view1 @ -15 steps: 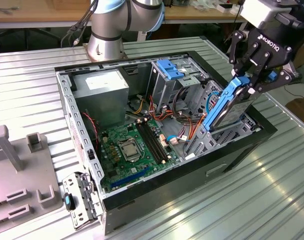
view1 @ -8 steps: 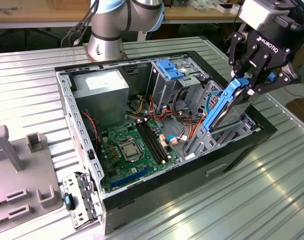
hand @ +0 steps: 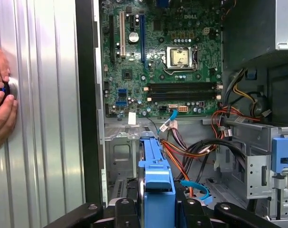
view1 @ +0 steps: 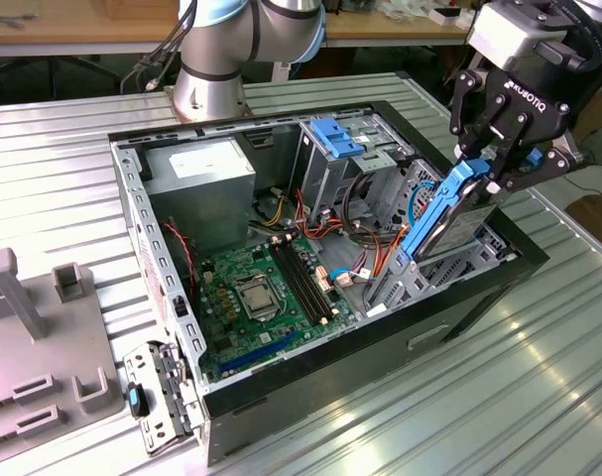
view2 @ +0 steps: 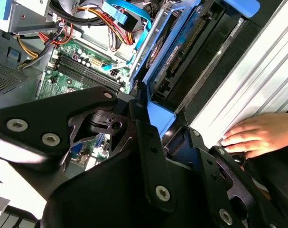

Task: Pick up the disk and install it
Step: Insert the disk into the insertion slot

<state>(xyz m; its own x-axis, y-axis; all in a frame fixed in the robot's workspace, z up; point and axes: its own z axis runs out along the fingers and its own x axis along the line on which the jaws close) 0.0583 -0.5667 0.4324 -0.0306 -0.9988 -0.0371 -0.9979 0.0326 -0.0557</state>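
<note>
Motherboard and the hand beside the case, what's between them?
In the first wrist view, bare table, then the case's black wall, lie between hand and motherboard.

Disk held on edge over the open computer case

The black gripper [view2: 158, 118] crowds the foreground, its fingers [view2: 144, 135] pinched on the blue end of the disk [view2: 179, 57]. The disk slants away along the case's black wall [view2: 243, 50], blue rail on one side and dark drive body on the other. Past it lie the green motherboard [view2: 82, 66], a tangle of orange, red and yellow wires [view2: 106, 23] and a light blue flat cable [view2: 129, 16]. Just outside the case, a person's hand [view2: 257, 135] rests on the ribbed metal desk [view2: 257, 90].
</note>
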